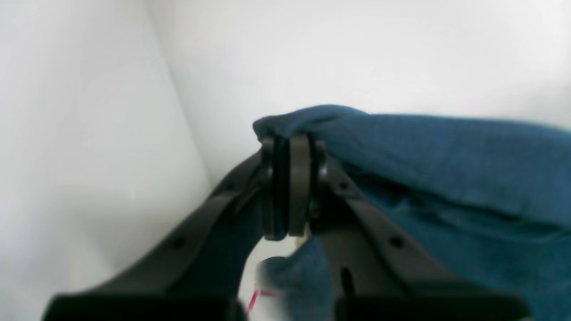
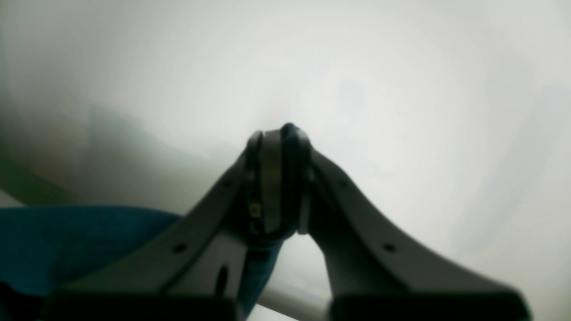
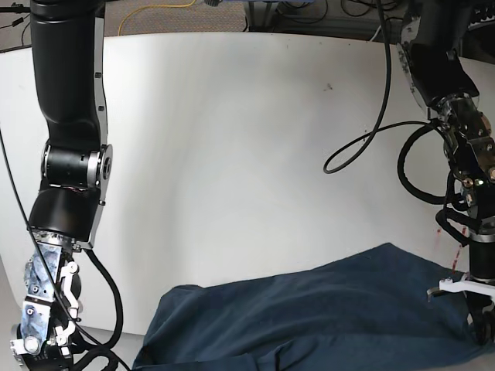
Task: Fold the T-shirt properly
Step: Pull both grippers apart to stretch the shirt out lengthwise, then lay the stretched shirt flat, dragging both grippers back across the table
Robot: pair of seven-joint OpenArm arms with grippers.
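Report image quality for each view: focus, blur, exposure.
Left wrist: T-shirt fairly sharp, left end effector soft, lower edge blurred. Right wrist: hazy, washed-out white background, right end effector soft, cloth dim. Base: sharpest, even lighting on the table, no harsh glare.

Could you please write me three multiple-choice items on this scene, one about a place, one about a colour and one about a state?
1. Where on the white table does the T-shirt lie in the base view?
A. along the bottom edge
B. at the top edge
C. in the middle

2. What colour is the T-shirt?
A. red
B. dark teal-navy
C. yellow

3. In what state is the left gripper?
A. wide open over bare table
B. shut on nothing
C. shut on the cloth

Answers: 1 A, the cloth spreads across the bottom of the base view. 2 B, both wrist views show dark blue fabric. 3 C, in the left wrist view the jaws pinch a fold of the shirt.
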